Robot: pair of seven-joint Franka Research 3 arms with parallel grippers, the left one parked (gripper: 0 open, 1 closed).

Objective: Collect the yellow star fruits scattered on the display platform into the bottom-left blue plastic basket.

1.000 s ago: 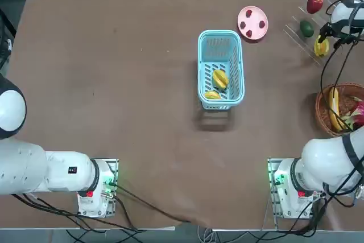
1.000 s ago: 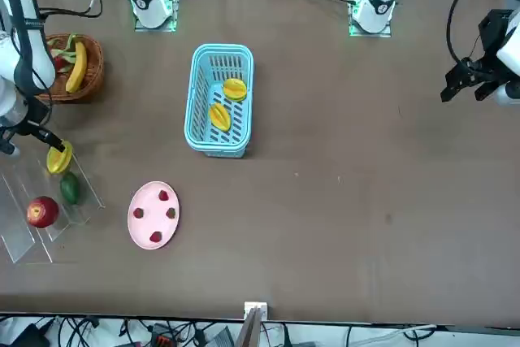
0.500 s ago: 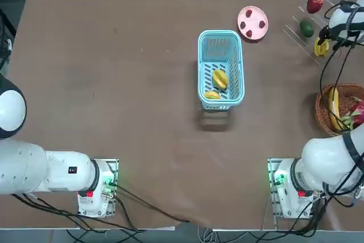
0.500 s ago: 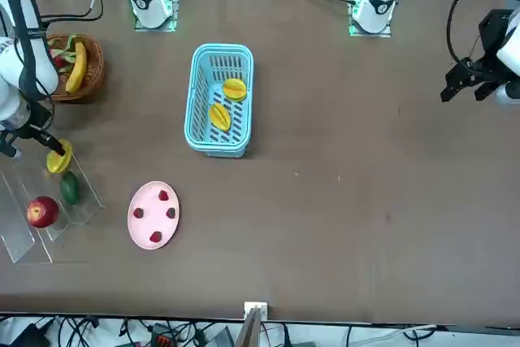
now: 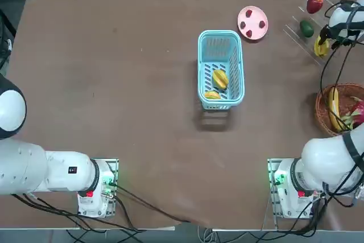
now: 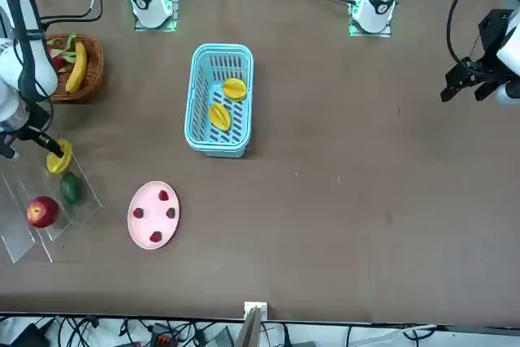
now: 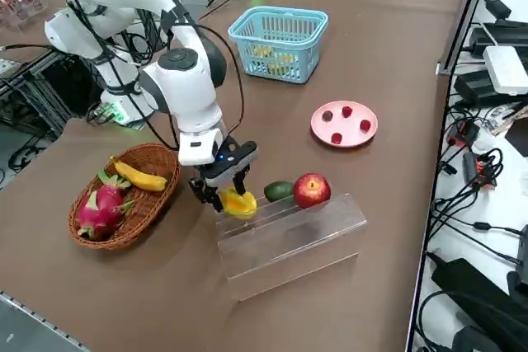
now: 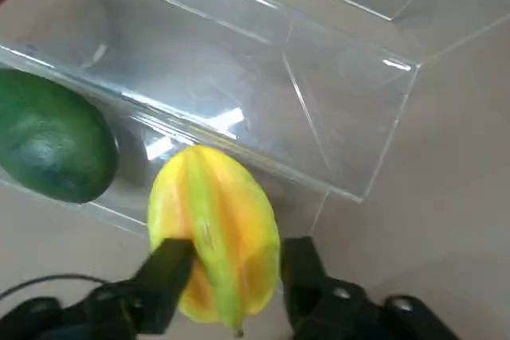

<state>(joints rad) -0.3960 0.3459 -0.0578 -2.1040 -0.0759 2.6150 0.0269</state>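
Now star fruit (image 8: 215,228) sits between right fingers (image 8: 171,264) (on platform (image 8: 335,109)).

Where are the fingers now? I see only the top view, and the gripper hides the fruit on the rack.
Observer: In the wrist view the right gripper has its fingers on both sides of the star fruit, touching it.
Operator: Is the fruit on the rack?
Observer: The side view shows it at the left end of the rack, beside the green fruit.
Operator: How many are in the basket?
Observer: The front view shows two star fruits inside the basket.
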